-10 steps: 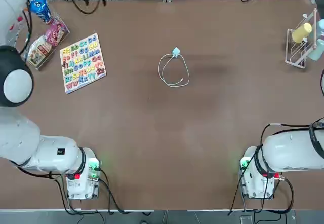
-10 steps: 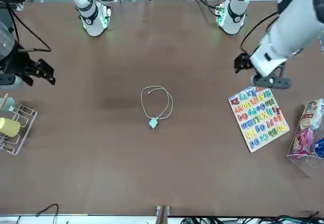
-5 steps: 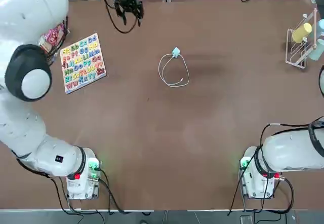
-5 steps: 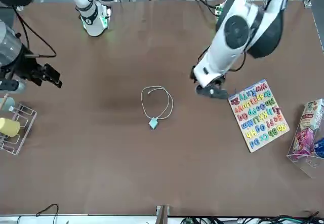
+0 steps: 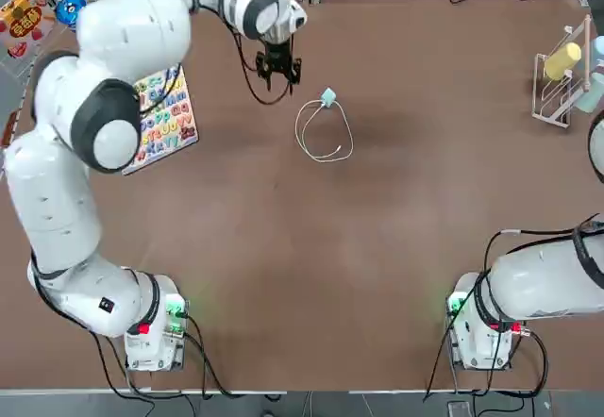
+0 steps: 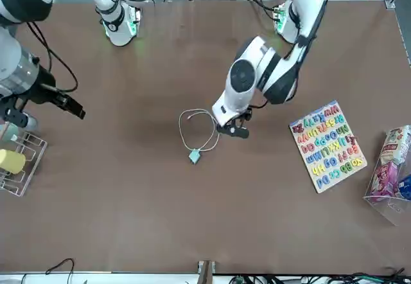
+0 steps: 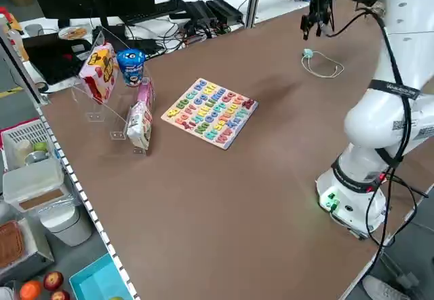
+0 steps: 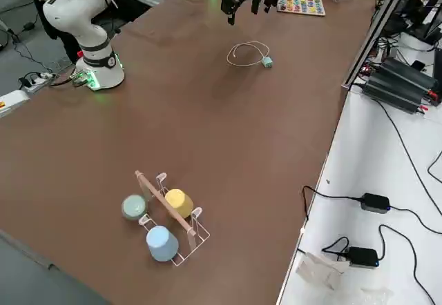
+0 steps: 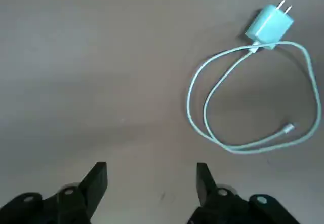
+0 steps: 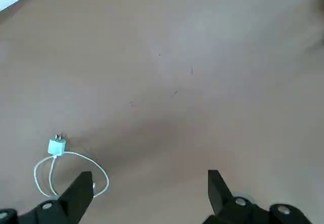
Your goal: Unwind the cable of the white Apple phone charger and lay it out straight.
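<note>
The white Apple phone charger (image 5: 328, 96) lies on the brown table, beyond the middle. Its thin white cable (image 5: 304, 134) curls in a loose loop on the near side of it, with the plug tip inside the loop. My left gripper (image 5: 280, 68) hovers just left of the charger, open and empty. In the left wrist view the charger (image 9: 268, 24) and the cable (image 9: 188, 107) lie ahead of the open gripper (image 9: 150, 181), off to one side. My right gripper (image 6: 74, 109) hangs open over the table's right side, far from the charger (image 10: 56, 146).
An alphabet puzzle board (image 6: 327, 146) lies at the far left of the table, with snack packs (image 6: 388, 168) in a clear stand beyond it. A wire rack with cups (image 5: 564, 73) stands at the far right. Bare table surrounds the cable loop.
The left arm has swung from near the puzzle board across to just beside the charger, its fingers narrowing a little. The right gripper has drifted slightly. The charger and cable have not moved.
</note>
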`<move>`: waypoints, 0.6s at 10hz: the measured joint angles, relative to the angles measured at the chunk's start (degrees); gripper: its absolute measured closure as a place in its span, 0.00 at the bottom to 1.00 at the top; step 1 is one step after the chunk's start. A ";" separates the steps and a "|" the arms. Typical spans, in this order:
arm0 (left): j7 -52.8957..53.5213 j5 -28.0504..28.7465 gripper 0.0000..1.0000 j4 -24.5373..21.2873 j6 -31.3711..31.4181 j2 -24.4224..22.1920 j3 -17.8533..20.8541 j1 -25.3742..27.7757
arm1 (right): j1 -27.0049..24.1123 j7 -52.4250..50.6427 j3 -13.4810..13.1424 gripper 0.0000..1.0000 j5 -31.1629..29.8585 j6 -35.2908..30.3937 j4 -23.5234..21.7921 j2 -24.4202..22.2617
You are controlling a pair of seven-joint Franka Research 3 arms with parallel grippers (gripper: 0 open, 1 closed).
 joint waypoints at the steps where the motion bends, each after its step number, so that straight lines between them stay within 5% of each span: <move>1: -0.21 0.66 0.23 0.04 1.72 2.34 0.00 -0.25 | 0.37 1.74 0.00 0.00 0.00 0.00 0.00 0.28; 6: -6.13 2.53 0.31 0.20 8.39 8.18 -0.01 -1.78 | 1.59 5.94 0.02 0.00 0.08 0.42 -0.06 3.09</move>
